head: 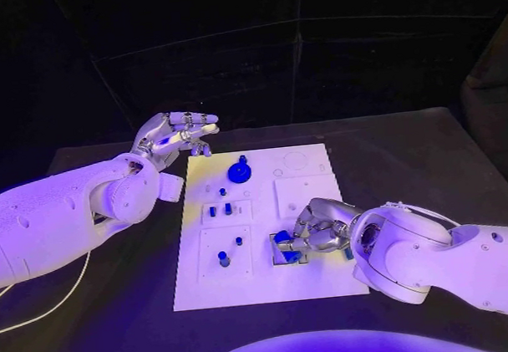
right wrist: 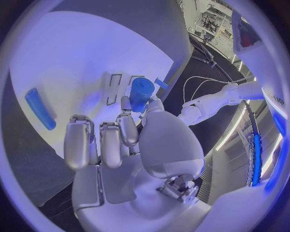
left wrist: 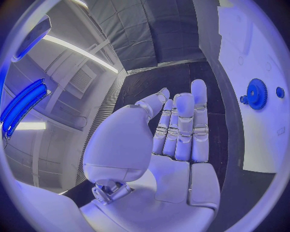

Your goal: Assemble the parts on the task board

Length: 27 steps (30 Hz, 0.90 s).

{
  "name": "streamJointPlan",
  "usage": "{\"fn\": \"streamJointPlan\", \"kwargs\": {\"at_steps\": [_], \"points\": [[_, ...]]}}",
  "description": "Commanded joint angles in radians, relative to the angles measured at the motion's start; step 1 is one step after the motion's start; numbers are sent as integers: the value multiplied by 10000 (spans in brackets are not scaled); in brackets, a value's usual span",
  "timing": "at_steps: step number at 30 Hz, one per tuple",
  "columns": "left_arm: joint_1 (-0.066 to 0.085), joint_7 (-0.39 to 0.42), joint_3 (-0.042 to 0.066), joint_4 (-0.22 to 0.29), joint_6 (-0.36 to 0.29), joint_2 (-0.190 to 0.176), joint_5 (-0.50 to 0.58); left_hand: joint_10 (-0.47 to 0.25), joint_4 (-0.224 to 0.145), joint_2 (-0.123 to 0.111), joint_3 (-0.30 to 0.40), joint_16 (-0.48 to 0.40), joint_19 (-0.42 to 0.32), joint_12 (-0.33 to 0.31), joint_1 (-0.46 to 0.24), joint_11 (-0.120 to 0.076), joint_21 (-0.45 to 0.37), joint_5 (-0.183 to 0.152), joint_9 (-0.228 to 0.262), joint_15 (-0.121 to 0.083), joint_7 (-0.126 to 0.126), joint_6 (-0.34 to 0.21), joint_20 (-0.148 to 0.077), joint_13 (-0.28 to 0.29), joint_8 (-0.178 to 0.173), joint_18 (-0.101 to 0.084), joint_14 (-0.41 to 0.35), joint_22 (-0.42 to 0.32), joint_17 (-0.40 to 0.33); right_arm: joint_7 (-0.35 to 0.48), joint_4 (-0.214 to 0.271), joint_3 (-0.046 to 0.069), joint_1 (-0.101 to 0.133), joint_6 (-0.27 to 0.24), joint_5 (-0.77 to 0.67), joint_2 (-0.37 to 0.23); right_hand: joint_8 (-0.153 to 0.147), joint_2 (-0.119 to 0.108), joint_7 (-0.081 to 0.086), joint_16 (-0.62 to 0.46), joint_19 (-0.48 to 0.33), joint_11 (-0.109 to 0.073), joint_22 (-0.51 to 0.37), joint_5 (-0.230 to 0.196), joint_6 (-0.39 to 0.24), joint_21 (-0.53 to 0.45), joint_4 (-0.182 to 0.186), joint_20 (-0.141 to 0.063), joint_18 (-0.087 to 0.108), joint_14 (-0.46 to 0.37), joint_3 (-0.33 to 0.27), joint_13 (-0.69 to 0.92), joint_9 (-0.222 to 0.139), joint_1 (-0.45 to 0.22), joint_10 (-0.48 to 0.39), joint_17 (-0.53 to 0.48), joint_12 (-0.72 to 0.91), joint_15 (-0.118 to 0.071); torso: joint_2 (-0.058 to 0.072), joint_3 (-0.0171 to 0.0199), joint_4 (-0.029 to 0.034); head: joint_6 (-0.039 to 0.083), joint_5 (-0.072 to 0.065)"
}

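The white task board (head: 264, 284) lies in the middle of the black table. My right hand (head: 319, 228) is low over its near right part and pinches a short blue cylinder (right wrist: 142, 92) between thumb and a finger, just above a dark square recess (head: 288, 255). A blue peg (right wrist: 40, 108) lies flat on the board (right wrist: 79, 48) beside that hand. My left hand (head: 178, 137) hovers by the board's far left corner with straight, spread fingers (left wrist: 181, 125) and nothing in it. A blue gear (head: 239, 173) stands on the far part of the board, also seen as the gear (left wrist: 256, 93) beyond my left hand.
Several small blue pegs stand in the board's left column, one peg (head: 223, 192) near the gear and another peg (head: 223, 257) in the near left block. A white cable (head: 49, 305) runs over the table at the left. The table's far edge (head: 322, 121) lies behind the board.
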Motion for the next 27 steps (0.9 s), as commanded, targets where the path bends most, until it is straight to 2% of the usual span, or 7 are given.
{"fn": "streamJointPlan", "kwargs": {"at_steps": [1, 7, 11, 15, 18, 22, 27], "points": [[15, 22, 7, 30, 98, 12, 26, -64, 1, 63, -52, -50, -40, 57, -26, -24, -34, 5, -11, -30, 45, -42, 29, 12, 43, 66, -66, -9, -8, -378, -88, 5, 14, 33, 85, 122, 49, 4, 14, 35, 51, -36, 10, -68, 95, 57, -2, -42, -93, 642, -69, -10, 20, -117, 63, 469, -51, -71, 5, 0, -3, -13, 10], [16, 14, 7, 27, 85, 14, 26, -68, -5, 64, -52, -63, -39, 62, -19, -25, -37, 5, -11, -31, 44, -46, 29, 11, 44, 67, -76, -12, -34, -464, -209, 5, 14, -85, 64, 267, 35, 93, -9, 26, 50, -58, 5, -444, 137, 52, 1, -65, -93, 637, -235, -4, 86, -396, 70, 461, -113, -93, 3, 6, -3, -23, 28], [16, 7, 7, 26, 92, 15, 26, -69, -7, 65, -51, -62, -40, 62, -16, -25, -38, 5, -11, -31, 44, -47, 29, 11, 45, 67, -76, -12, -31, -501, -269, 5, 14, -44, -64, 331, -19, 100, -10, -23, 48, -54, 8, -1878, 110, 45, -34, -77, -94, 616, -601, -51, 161, -1048, 38, 382, -264, -97, 1, 7, -17, -36, 32], [16, 4, 7, 23, 99, 17, 26, -69, -7, 65, -51, -62, -40, 62, -16, -25, -38, 5, -11, -31, 44, -47, 29, 11, 45, 67, -76, -12, -31, -522, -313, 5, 14, 110, -164, 382, -121, -376, 35, -133, 7, 4, -66, -2915, -17, -6, 46, -54, -77, 575, -561, -166, 228, -1778, -62, 209, -527, -49, 2, 8, -25, -44, 42], [16, 1, 7, 22, 107, 17, 26, -69, -7, 65, -51, -62, -40, 62, -16, -25, -38, 5, -11, -31, 44, -47, 29, 11, 45, 67, -76, -12, -31, -542, -334, 5, 14, 223, -232, 405, -211, -1170, 96, -225, -30, 50, -128, -3136, -140, -50, 10, 2, -72, 548, 195, -289, 271, -2379, -168, 82, -787, -34, 2, 8, -23, -46, 43], [16, -7, 7, 24, 109, 9, 26, -69, -7, 65, -51, -62, -40, 62, -16, -25, -38, 5, -11, -31, 44, -47, 29, 11, 45, 67, -76, -12, -31, -495, -320, 5, 15, 288, -395, 383, -234, -1331, 111, -252, -41, 49, -149, -3061, -162, -67, 48, 4, -63, 546, 543, -311, 304, -2395, -189, 56, -871, -7, 1, 11, -18, -60, 43], [16, -14, 7, 27, 114, -5, 26, -76, -10, 62, -55, -68, -42, 65, -16, -23, -43, 4, -12, -30, 46, -52, 30, 10, 45, 67, -84, -15, -42, -242, -243, 5, 15, 360, -508, 283, -248, -1120, 111, -252, -33, 51, -115, -2613, -164, -62, -301, 12, -68, 561, 941, -240, 378, -984, -165, 96, -888, -6, -1, 14, -24, -70, 59]]}}
